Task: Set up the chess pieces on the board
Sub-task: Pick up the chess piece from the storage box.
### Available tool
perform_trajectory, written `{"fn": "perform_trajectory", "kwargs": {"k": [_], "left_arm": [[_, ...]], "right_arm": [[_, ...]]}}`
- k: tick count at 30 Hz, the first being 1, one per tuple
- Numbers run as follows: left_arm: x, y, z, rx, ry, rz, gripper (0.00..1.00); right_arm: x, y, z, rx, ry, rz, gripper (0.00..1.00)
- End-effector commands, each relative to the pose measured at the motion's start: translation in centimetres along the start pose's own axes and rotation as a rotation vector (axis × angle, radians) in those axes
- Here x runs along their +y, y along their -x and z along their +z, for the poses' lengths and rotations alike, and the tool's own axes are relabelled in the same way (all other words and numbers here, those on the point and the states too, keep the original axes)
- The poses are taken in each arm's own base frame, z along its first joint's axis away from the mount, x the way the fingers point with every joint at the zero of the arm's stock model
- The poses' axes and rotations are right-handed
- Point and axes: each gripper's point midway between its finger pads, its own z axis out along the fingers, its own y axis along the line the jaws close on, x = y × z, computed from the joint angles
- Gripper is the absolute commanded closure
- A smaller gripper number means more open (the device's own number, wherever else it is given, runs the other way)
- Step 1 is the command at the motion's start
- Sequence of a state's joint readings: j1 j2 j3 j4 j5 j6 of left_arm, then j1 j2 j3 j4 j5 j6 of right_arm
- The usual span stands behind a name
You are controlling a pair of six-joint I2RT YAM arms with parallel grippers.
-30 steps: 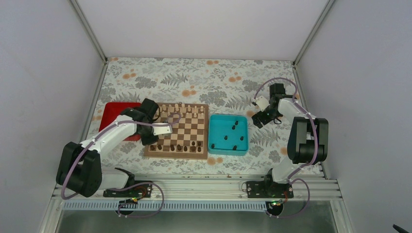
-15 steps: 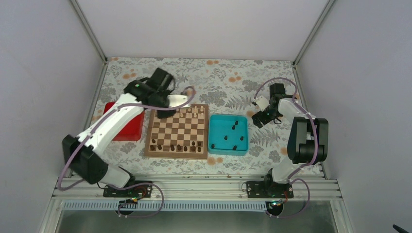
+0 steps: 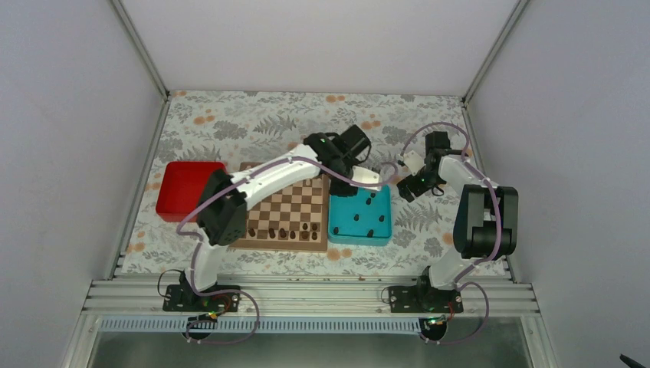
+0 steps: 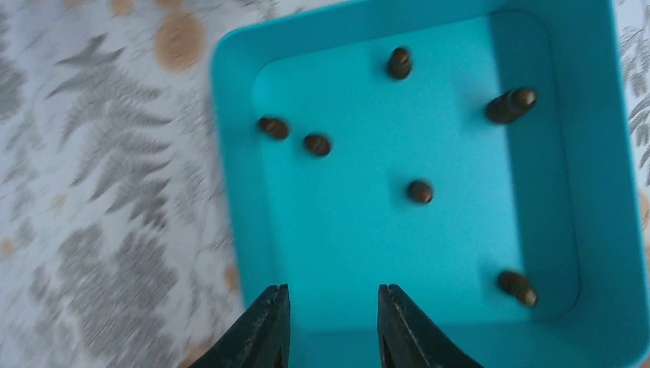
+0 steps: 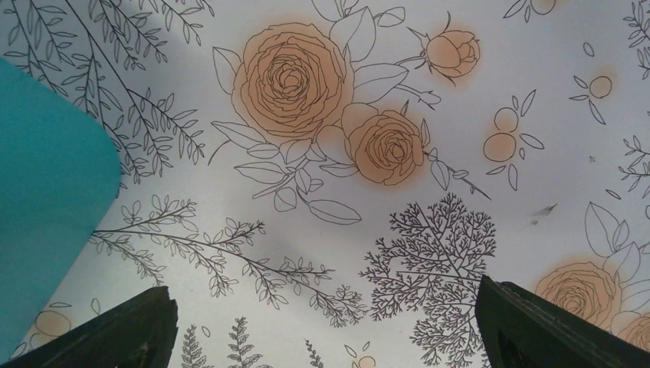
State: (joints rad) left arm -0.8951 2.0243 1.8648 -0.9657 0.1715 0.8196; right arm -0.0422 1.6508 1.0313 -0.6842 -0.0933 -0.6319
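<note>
The wooden board [image 3: 285, 208] has several dark pieces [image 3: 281, 232] along its near rows. The teal tray [image 3: 334, 201] holds several more dark pieces [image 3: 369, 199]. In the left wrist view they lie scattered on the tray's [image 4: 230, 176] floor, one near the middle [image 4: 419, 192]. My left gripper [image 3: 374, 179] reaches across the board to the tray's far edge. In its own view it [image 4: 331, 326] is open and empty over the tray's rim. My right gripper [image 3: 408, 188] hovers over the cloth right of the tray. In its own view it [image 5: 322, 330] is wide open and empty.
A red tray [image 3: 182, 188] sits left of the board. The left arm [image 3: 268, 172] covers the board's far rows. The tray's corner [image 5: 46, 192] shows at the left of the right wrist view. Flowered cloth [image 3: 306, 123] covers the table, with walls at the back and both sides.
My left arm has swung from the board's left side, round over its far edge, to the teal tray's far edge. The right arm has not moved.
</note>
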Motion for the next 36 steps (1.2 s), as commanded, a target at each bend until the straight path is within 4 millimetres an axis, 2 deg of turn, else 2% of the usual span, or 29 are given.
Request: {"fn": "perform_trajectory", "kwargs": {"k": [1,5,7,18,26,36], "left_arm": [[-2.7,2.4,2.2,-0.044,-0.112,0.064,0.7],[-4.9,2.5,5.0,-0.015,-0.183,0.096,0.71],[-5.5,2.3,6.0,-0.004,-0.199,0.102,0.71],[-5.7,0.7,9.4,0.074,-0.203,0.127,0.71],[-5.7,-0.2,10.6,0.111,-0.196,0.137,0.71],[-6.0,-1.0,11.1,0.131,-0.194,0.144,0.71]], "right_arm": [[-0.1,0.0,0.1,-0.012,0.009,0.002,0.0],[0.0,-0.1,0.2,-0.008,0.012,-0.002,0.0],[0.0,-0.1,0.2,-0.008,0.011,-0.002,0.0],[0.2,0.0,0.3,-0.01,0.018,-0.009,0.0],[0.3,0.0,0.3,-0.008,0.02,-0.013,0.0],[0.3,0.0,0.2,-0.008,0.019,-0.014,0.0]]}}
